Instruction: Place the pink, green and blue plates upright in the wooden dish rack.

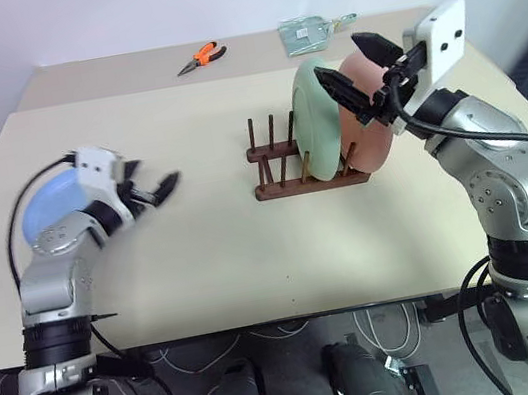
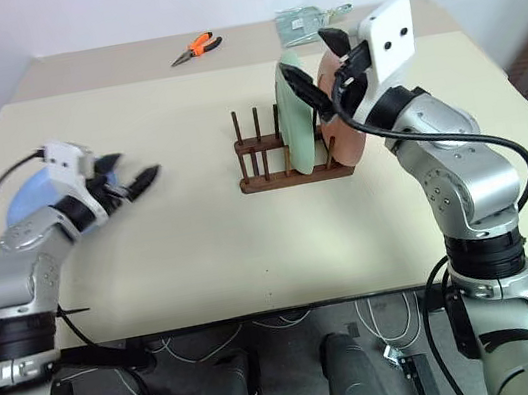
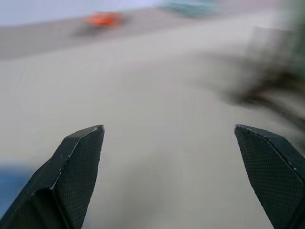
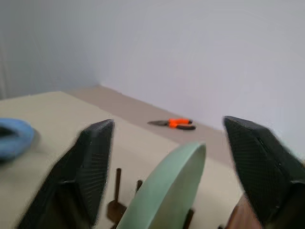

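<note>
The broad cream tabletop (image 1: 202,248) lies bare between my left gripper (image 1: 154,188) and the small dark brown wooden dish rack (image 1: 285,169), so that stretch is open to pass. The rack's left slots stand free; the pale green round plate (image 1: 317,118) and the pink round plate (image 1: 372,113) behind it block its right end, with my right gripper (image 1: 355,76) part open just above the green rim. The flat light blue plate (image 1: 52,202) sits beside my left wrist. Orange-handled pliers (image 1: 202,58) lie far back.
</note>
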